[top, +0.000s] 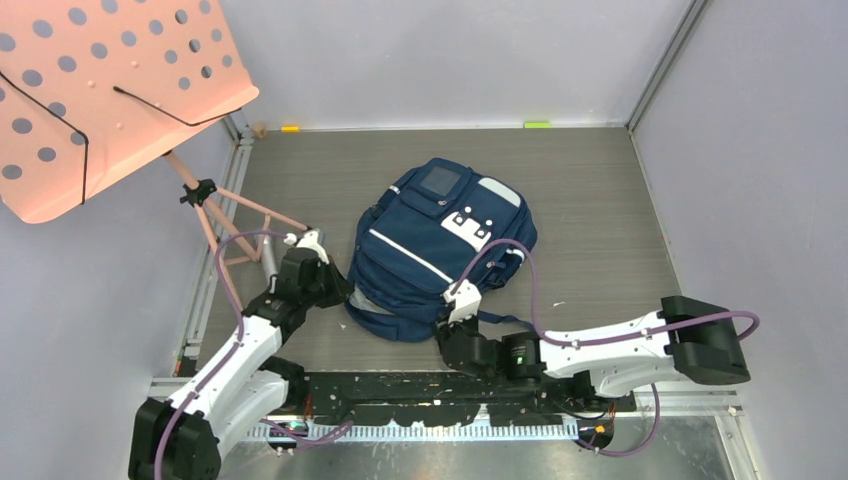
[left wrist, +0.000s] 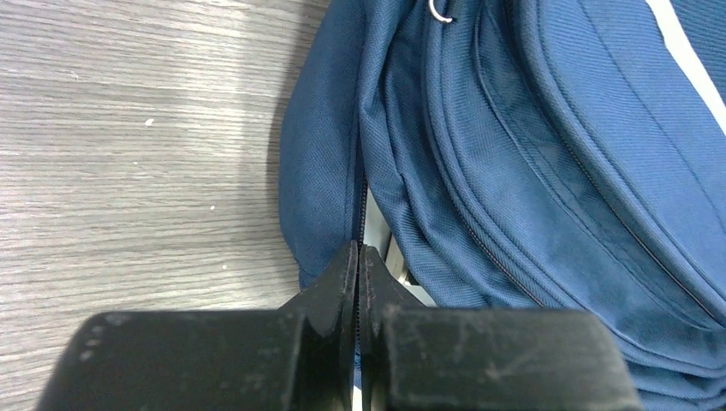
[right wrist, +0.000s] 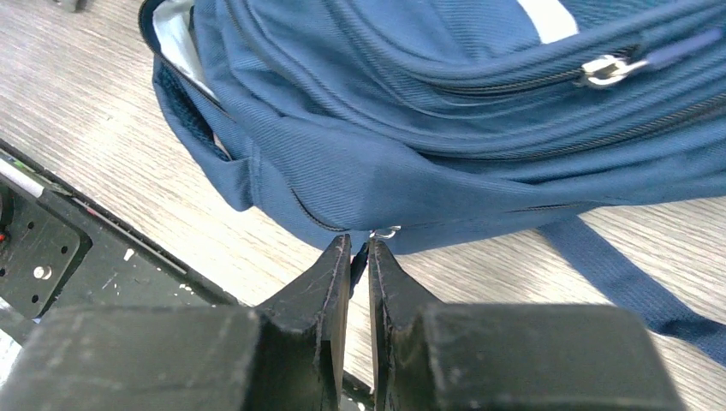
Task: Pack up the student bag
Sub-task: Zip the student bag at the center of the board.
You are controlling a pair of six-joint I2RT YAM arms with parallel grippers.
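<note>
The navy student bag (top: 440, 235) lies flat on the grey wood-grain table, front pocket up. My left gripper (top: 338, 290) is at its left edge; in the left wrist view the gripper (left wrist: 360, 250) is shut on the zip seam of the bag (left wrist: 514, 128), with zipper teeth showing between the jaws. My right gripper (top: 450, 335) is at the bag's near edge; in the right wrist view the gripper (right wrist: 360, 244) is shut on a dark zipper pull (right wrist: 360, 255) hanging from a small metal ring (right wrist: 385, 232) under the bag (right wrist: 428, 111). White lining shows in an opening (right wrist: 175, 38).
A pink perforated stand (top: 110, 90) on tripod legs (top: 235, 215) leans over the back left. A dark bag strap (right wrist: 616, 274) trails on the table. The black base rail (top: 450, 390) runs along the near edge. Grey walls enclose the table.
</note>
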